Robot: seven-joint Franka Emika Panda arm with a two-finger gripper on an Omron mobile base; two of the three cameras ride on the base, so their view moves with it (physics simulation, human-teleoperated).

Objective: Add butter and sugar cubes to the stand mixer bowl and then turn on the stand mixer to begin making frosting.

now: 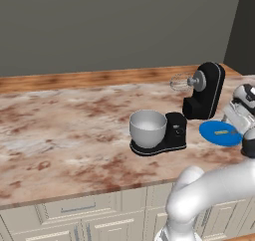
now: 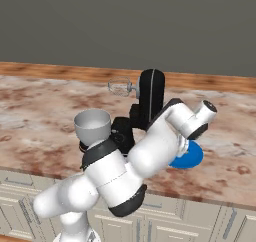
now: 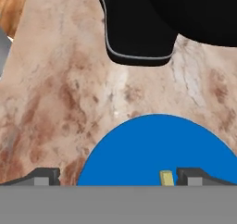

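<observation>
Hand view showed the gripper [image 3: 118, 177] hanging over a blue plate [image 3: 152, 144], jaws spread wide and holding nothing, one fingertip [image 3: 196, 176] just beside a small yellow piece [image 3: 166, 177], likely the butter. The pick-up looked to be the step in hand; the next move would call for lowering and centring the jaws on that piece before closing. On the marbled counter [image 1: 60, 135], the stand mixer bowl [image 1: 147, 127] sat empty on its black base, left of the plate. The stand mixer [image 1: 204, 89] stood behind them, whisk [image 1: 180, 82] raised. No sugar cubes could be made out.
</observation>
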